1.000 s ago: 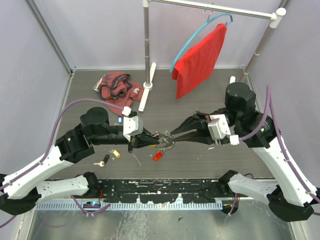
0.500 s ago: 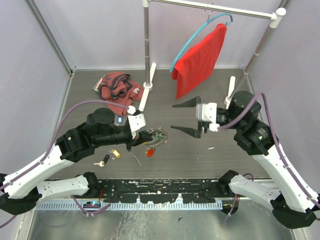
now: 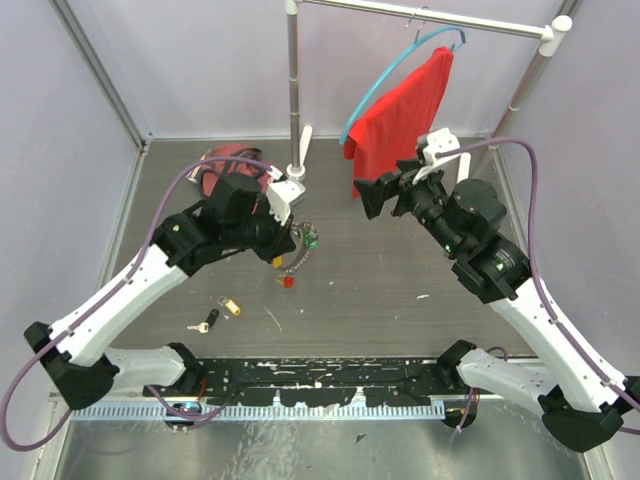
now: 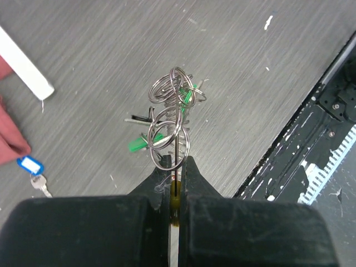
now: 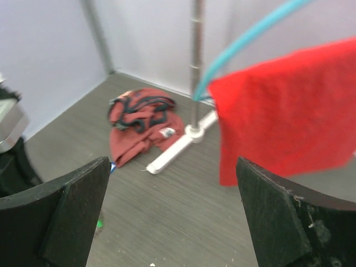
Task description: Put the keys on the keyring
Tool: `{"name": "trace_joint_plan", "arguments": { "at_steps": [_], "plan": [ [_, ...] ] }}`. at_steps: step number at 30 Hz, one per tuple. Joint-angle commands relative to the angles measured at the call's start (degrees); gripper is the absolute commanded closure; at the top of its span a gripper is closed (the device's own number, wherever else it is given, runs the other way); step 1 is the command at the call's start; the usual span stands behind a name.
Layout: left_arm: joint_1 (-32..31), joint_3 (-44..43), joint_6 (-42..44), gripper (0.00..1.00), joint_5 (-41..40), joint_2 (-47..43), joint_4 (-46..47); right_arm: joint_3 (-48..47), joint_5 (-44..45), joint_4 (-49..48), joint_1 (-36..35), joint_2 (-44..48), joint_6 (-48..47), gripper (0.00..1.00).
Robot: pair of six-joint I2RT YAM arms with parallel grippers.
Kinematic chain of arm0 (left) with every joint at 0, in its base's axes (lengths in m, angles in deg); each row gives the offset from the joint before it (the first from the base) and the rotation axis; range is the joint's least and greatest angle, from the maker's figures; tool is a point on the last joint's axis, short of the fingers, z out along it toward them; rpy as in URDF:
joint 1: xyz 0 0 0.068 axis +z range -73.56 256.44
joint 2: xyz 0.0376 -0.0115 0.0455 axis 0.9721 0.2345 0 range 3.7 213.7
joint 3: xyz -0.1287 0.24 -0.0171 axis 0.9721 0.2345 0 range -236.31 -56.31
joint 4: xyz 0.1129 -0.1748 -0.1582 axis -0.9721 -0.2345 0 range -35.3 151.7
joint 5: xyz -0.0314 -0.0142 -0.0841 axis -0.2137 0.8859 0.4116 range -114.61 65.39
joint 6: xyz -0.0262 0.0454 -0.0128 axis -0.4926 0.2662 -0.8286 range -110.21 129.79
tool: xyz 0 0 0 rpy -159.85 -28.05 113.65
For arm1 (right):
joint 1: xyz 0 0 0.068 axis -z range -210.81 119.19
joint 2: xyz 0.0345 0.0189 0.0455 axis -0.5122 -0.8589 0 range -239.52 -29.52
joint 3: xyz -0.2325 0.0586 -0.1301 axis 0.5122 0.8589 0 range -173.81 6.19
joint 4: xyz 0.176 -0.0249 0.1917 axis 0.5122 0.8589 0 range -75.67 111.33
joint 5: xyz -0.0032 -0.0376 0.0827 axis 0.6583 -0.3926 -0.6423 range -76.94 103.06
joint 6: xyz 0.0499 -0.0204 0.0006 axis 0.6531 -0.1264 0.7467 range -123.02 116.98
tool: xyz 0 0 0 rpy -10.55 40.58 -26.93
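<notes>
The keyring [image 4: 177, 128], a bunch of linked wire rings, hangs from a yellow-headed key clenched by the left gripper [image 4: 178, 166] and is held above the table [image 3: 400, 290]. Green-headed keys [image 4: 139, 146] are threaded on the rings. A red-tagged key [image 3: 288, 282] is seen just below the bunch from above; whether it hangs from the bunch cannot be told. A yellow key [image 3: 232, 306] and a black key [image 3: 210, 320] are left lying on the table near each other, and a blue-tagged key [image 4: 30, 165] lies apart. The right gripper [image 5: 172, 167] is raised with its fingers spread wide and nothing between them, and is turned toward a red cloth [image 5: 289, 105] on a hanger [image 5: 245, 39].
</notes>
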Motion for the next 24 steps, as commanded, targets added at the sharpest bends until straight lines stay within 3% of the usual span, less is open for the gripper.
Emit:
{"name": "trace_joint_plan", "arguments": {
  "at_steps": [1, 11, 17, 24],
  "plan": [
    [3.0, -5.4, -3.0, 1.0, 0.3, 4.0, -6.8, -4.1, 22.4, 5.1, -0.1, -1.8, 9.2, 0.0],
    [5.3, -16.4, -1.9, 1.0, -3.7, 20.9, -21.1, -0.8, 23.3, 10.0, -0.1, 0.5, 9.8, 0.0],
    [5.3, -25.0, -1.3, 1.0, 0.3, 31.0, -26.0, 0.5, 25.1, 10.9, -0.1, 2.5, 10.8, 0.0],
    [1.8, -29.9, -1.9, 1.0, 7.7, 40.4, -23.4, 2.6, 30.4, 11.4, -0.1, 6.0, 12.6, 0.0]
  ]
}}
